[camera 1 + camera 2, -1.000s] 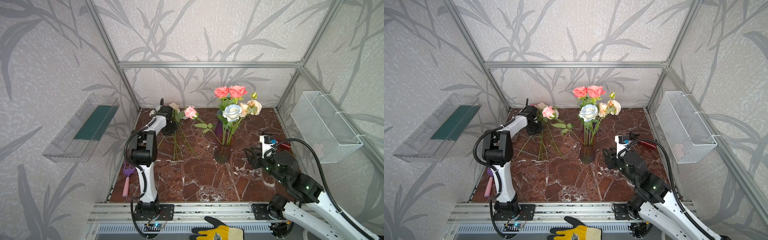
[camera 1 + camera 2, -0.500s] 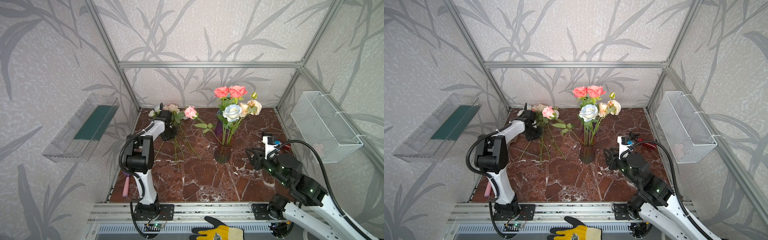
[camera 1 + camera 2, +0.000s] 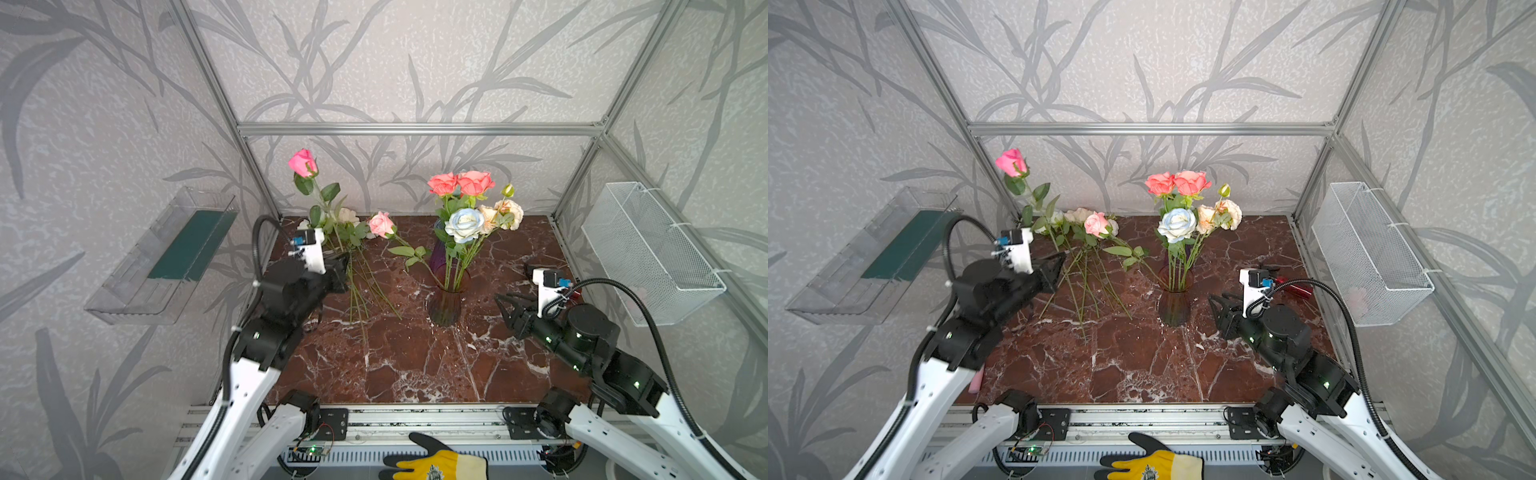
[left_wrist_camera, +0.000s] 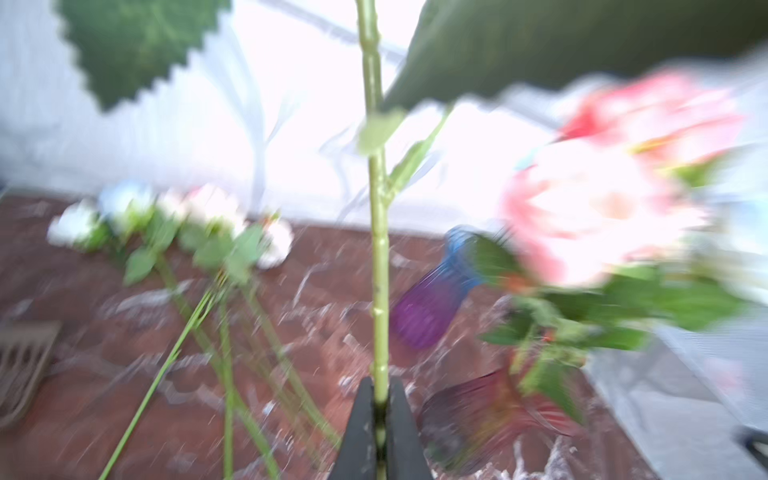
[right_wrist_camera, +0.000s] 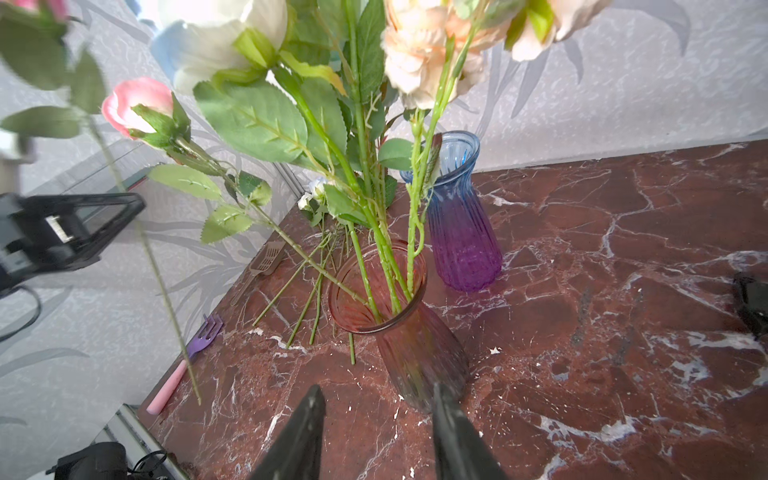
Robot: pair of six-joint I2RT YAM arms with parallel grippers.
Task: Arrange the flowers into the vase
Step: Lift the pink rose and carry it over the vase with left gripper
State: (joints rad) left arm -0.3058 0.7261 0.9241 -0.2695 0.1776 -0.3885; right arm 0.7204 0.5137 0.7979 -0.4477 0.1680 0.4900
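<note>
Pink rose (image 3: 303, 163) stem clenched in L jaws; R jaws apart, empty, by vase (image 3: 444, 305)

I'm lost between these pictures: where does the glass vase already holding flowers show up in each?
In a top view: vase just right of centre.
In a top view: vase near centre.
Left wrist: vase blurred, beyond the left claw pinching a rose stem.
Right wrist: vase just beyond the open right claw.
Shared landmark: loose roses lying beside it.
</note>
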